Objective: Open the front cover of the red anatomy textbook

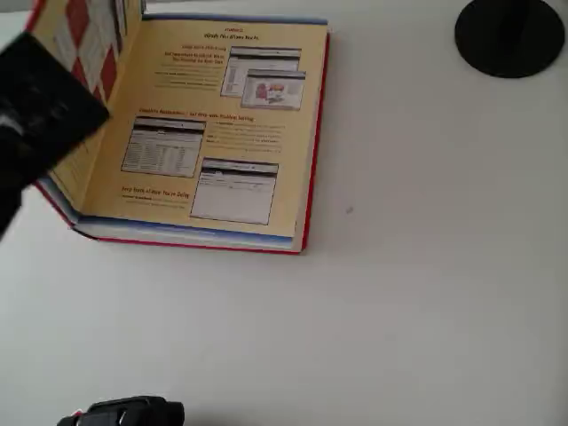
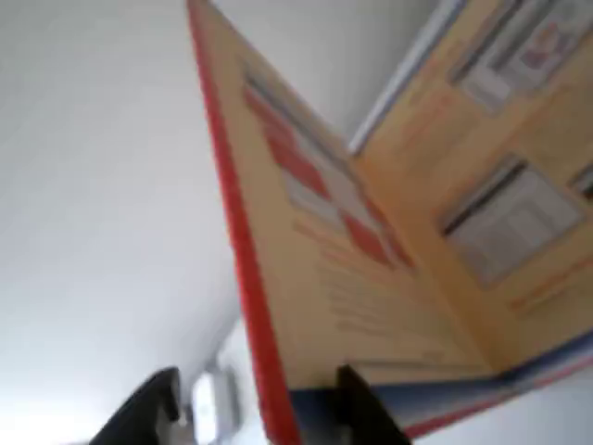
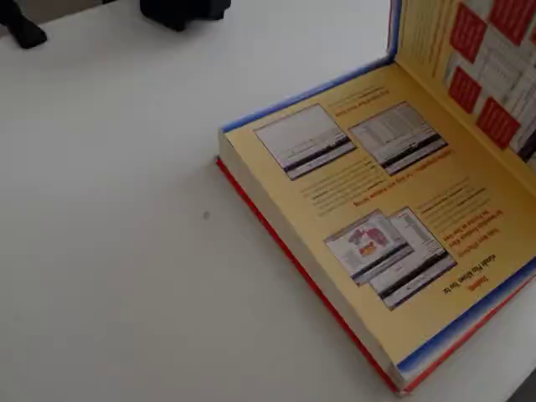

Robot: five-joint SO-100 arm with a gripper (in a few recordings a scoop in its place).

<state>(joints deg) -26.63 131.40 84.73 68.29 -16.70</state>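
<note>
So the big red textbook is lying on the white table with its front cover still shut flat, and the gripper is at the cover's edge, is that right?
Not quite. The front cover is not shut: it stands lifted, cream-yellow inner face showing, as the fixed view shows. The red anatomy textbook does lie on the white table, and in the wrist view the gripper straddles the cover's red edge.

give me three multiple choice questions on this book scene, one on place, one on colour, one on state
1. In the overhead view, the red anatomy textbook lies in which part?
A. upper left
B. lower right
C. centre bottom

2. What colour are the boxes on the front cover's inner face?
A. green
B. red
C. purple

3. How is the front cover?
A. shut flat
C. torn off
B. lifted, standing up at an angle

Key: 1 A, it sits toward the top left corner. 2 B, red boxes show on the cream-yellow board. 3 B, it rises from the spine with the first page exposed.
</note>
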